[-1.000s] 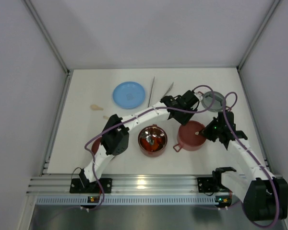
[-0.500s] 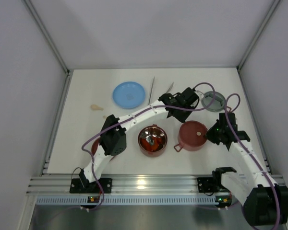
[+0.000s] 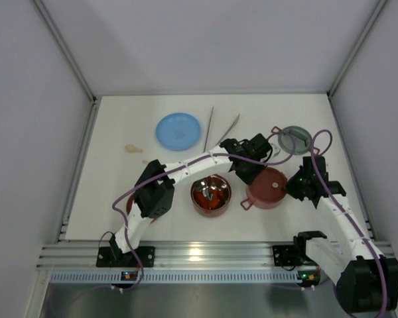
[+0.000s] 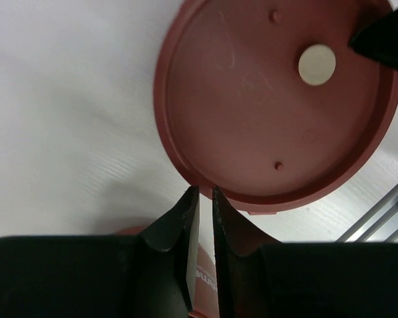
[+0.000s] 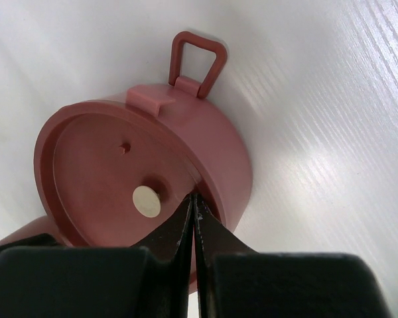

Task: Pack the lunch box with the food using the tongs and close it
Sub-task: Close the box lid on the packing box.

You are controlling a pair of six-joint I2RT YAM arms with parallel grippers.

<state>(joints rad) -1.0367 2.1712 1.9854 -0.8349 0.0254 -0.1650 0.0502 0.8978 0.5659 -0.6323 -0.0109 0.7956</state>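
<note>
White table: the lidded bowl sits right of the open bowl holding food. Left gripper, nearly pinched, meets its rim; grasping, I cannot tell. Right gripper is clenched against the rim. Tongs lie behind.

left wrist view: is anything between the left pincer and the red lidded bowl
Nothing visible. The left pincer sits right at the left rim of the lidded bowl; the right pincer is at its right rim.
</note>
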